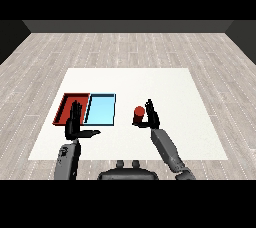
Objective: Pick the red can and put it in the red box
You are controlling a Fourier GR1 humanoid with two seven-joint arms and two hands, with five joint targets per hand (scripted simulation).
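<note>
Red can (138,115) stood upright on the white table (165,87), right of the two trays & well apart from them, nearer the table's front edge than its far edge. Right hand (151,115) was just beside the can on its right side, fingers up and mostly straight, palm toward the can; looked to be touching or nearly so, but from this angle I could not tell for sure whether thumb or fingers had wrapped round it, so call it spread, not clasping. Right forearm ran up from the lower right at a slant. Red tray (65,103) lay at the table's left, w/ the blue tray (102,108) touching it on its right side, long edges together; nothing seen inside either. Left hand (75,122) hung over the near end of the red tray, about where the 2 trays meet, fingers straight & pointing away, thumb stuck out to the right, holding nothing. Left forearm came up almost vertical from the lower left. Can was on the table, not in the red tray.
</note>
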